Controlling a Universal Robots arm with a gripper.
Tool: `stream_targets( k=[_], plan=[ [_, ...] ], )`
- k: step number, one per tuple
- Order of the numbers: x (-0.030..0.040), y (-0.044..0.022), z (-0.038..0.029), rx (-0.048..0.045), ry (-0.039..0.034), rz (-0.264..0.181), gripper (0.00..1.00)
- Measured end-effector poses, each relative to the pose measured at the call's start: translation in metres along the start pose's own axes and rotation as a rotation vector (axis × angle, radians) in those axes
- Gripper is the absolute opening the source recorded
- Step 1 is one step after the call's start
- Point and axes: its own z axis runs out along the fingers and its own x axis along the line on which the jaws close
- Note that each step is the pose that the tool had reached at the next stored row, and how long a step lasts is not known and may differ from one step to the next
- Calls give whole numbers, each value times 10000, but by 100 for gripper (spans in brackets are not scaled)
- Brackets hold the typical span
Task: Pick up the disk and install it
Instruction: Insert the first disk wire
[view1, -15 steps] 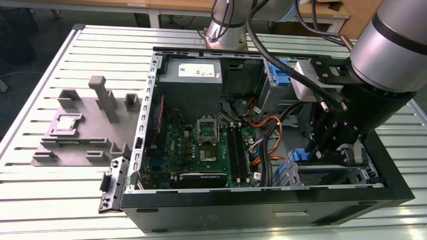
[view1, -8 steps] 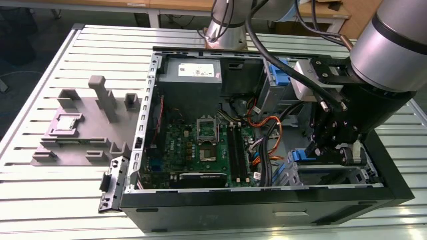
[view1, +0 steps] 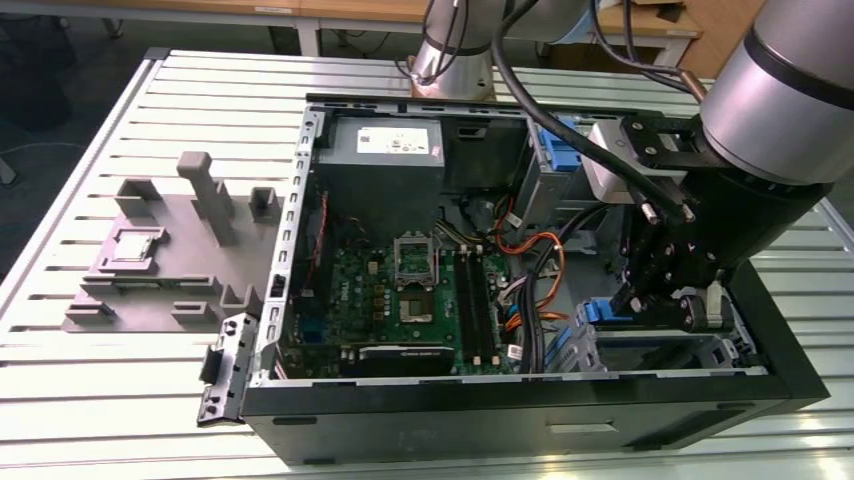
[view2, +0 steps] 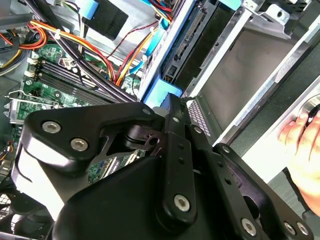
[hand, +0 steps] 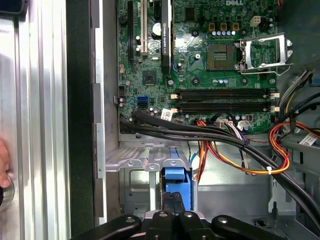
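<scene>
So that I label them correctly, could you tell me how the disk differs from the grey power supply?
The disk shows a blue carrier; the power supply is grey with a white sticker. The disk is far smaller than the power supply. The gripper holds the disk; the power supply stands untouched. Both are inside the open case.

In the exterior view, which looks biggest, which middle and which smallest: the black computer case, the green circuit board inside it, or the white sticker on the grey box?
1. Black computer case: biggest by far.
2. Green circuit board: middle; it fits inside the case.
3. White sticker: smallest.
</scene>
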Motion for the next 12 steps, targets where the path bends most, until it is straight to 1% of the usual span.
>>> stream_targets(
  k=[6, 8, 12],
  plan=[
    [-1, -8, 1, 1, 6, 0, 10],
    [-2, -45, 8, 2, 2, 1, 10],
    [-3, -69, 12, 1, 1, 0, 10]
  ],
)
